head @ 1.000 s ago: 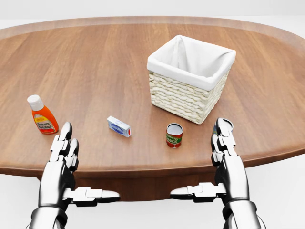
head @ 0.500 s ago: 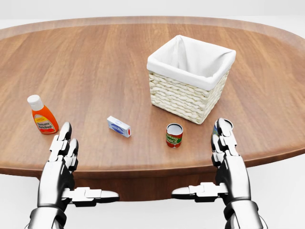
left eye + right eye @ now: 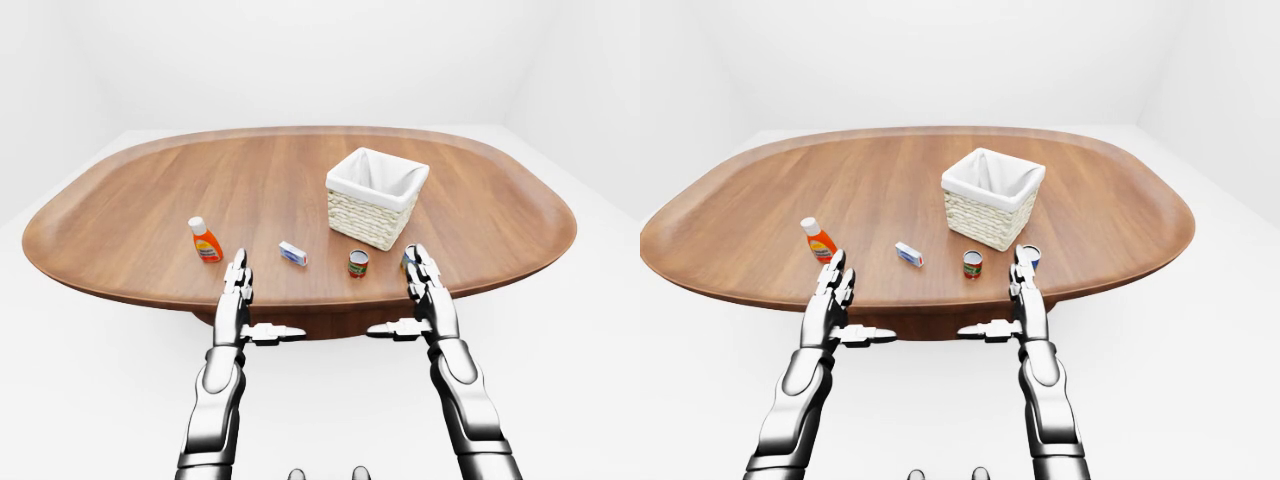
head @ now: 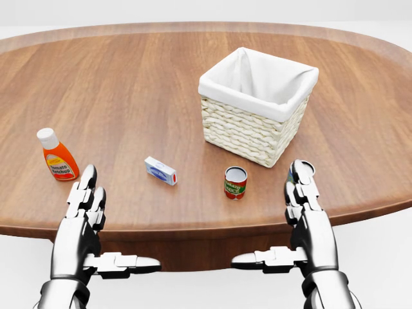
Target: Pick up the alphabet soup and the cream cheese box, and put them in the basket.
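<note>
Both hands empty, fingers spread wide: left hand (image 4: 87, 206), right hand (image 4: 302, 193), at the worktop (image 4: 129, 84) near edge. Tomato sauce (image 4: 235, 182) upright, between cream cheese box (image 4: 160, 170) and right hand, just below the basket (image 4: 257, 106). Alphabet soup can (image 3: 1029, 256) partly hidden behind right fingertips. Risk: right hand knocks that can, or grabs the tomato sauce by mistake.
</note>
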Motion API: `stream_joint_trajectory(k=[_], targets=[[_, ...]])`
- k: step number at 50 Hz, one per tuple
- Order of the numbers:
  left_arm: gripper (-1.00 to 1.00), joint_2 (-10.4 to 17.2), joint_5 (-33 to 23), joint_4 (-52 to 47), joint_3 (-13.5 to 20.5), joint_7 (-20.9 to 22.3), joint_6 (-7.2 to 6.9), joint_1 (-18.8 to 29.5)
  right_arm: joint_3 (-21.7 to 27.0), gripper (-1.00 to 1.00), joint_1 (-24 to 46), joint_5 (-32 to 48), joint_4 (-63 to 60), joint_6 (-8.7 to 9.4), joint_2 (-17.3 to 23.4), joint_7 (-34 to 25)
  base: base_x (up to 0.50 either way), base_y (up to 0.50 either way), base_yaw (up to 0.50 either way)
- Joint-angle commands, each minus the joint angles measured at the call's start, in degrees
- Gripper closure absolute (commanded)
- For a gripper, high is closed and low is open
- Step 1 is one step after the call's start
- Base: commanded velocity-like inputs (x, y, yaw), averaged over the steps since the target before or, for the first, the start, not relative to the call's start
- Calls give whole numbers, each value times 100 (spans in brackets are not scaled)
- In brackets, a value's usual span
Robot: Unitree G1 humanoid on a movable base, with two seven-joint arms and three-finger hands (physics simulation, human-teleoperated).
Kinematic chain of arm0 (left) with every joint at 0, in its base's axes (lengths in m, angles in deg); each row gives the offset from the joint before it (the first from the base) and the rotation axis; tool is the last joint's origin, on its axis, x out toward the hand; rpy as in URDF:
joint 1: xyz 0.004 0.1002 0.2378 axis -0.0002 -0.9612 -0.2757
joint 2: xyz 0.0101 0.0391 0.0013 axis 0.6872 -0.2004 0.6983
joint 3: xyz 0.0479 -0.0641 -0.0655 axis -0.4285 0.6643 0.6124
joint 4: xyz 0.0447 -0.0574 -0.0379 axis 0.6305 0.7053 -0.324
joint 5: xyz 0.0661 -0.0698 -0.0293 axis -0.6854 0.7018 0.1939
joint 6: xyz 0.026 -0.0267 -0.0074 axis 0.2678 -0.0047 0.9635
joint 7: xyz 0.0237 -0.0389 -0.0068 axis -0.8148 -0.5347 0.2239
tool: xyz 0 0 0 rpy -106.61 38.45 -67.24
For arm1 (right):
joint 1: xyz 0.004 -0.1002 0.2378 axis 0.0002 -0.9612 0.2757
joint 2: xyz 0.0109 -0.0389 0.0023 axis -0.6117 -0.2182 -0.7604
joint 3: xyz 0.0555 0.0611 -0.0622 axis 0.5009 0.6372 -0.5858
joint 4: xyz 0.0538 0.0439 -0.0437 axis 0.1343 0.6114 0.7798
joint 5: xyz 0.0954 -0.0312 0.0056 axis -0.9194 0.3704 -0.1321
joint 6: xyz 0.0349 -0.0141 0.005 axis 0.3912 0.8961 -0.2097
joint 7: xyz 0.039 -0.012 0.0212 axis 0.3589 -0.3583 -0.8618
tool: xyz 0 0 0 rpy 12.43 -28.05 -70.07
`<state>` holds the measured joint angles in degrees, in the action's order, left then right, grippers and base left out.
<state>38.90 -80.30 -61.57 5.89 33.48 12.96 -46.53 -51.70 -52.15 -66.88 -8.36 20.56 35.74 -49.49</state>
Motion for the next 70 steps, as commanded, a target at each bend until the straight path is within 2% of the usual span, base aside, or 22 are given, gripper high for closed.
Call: stream_joint_trajectory(k=[1, 6, 17, 18, 21, 27, 30, 33, 38, 41, 45, 48, 49, 53, 54, 56, 57, 58, 70], targets=[[-100, -5, -5, -77, -12, -5, -54, -25, 4, -100, 13, 9, 51, -27, 2, -3, 0, 0, 0], [-100, -3, -5, -9, -5, -1, -6, -4, 2, -100, 3, 11, 17, 3, 0, 5, 0, 0, 0], [-100, -6, -7, -33, -10, -6, -25, -8, 16, -100, 28, 13, 82, -26, 7, 18, 0, 0, 0], [-100, -6, -6, -33, -10, -6, -24, -8, 13, -100, 7, -5, 12, 27, 3, 12, 0, 0, 0], [-100, -1, -4, 34, -5, 4, 38, 2, 10, -100, 21, 6, 55, 14, 3, 19, 0, 0, 0], [-100, -4, -5, -30, -9, 0, -9, -15, 15, -100, 46, 5, 133, -16, 5, 16, 0, 0, 0], [-100, 2, 1, 51, 3, 9, 45, 9, -2, -100, 20, 17, 56, 48, 3, 23, 0, 0, 0], [-100, 1, 1, -32, -3, 7, -15, -15, 5, -100, 41, 14, 108, 26, 4, 18, 0, 0, 0], [-100, 3, 2, 13, 3, 11, 13, 4, -7, -100, 43, 28, 90, 72, 4, 19, 0, 0, 0], [-100, 0, 0, -41, -4, 8, -19, -19, -1, -100, 51, 26, 122, 42, 5, 13, 0, 0, 0], [-100, 6, 4, 59, 10, 14, 46, 17, -6, -100, 35, 16, 95, 45, 5, -6, 0, 0, 0], [-100, -3, -3, -84, -8, 5, -51, -30, -6, -100, 44, 15, 127, 20, 4, -15, 0, 0, 0], [-100, 3, 1, 7, 3, 13, 11, -2, -10, -100, 42, 25, 124, 29, 2, -5, 0, 0, 0], [-100, -1, -3, -41, -3, 9, -19, -17, -8, -100, 63, 58, 175, -4, 8, 10, 0, -30, 0], [-100, 2, 1, 11, 5, 12, 16, 1, -5, -100, 73, 59, 217, -37, 10, 4, 0, -36, 0], [-100, 0, -1, 5, 1, 9, 12, 0, -13, -100, 59, 63, 176, -12, 8, 4, 0, -36, 0], [-100, -9, -10, -119, -18, -2, -73, -38, -14, -100, 51, 71, 157, 12, 9, 8, 0, -46, 0], [-100, -9, -10, -130, -20, -2, -82, -41, -13, -100, 53, 73, 162, 11, 10, 10, 0, -46, 0], [-100, -11, -9, -133, -19, -2, -85, -42, -24, -100, 22, 88, 91, 38, 1, 13, 0, -47, 0]])
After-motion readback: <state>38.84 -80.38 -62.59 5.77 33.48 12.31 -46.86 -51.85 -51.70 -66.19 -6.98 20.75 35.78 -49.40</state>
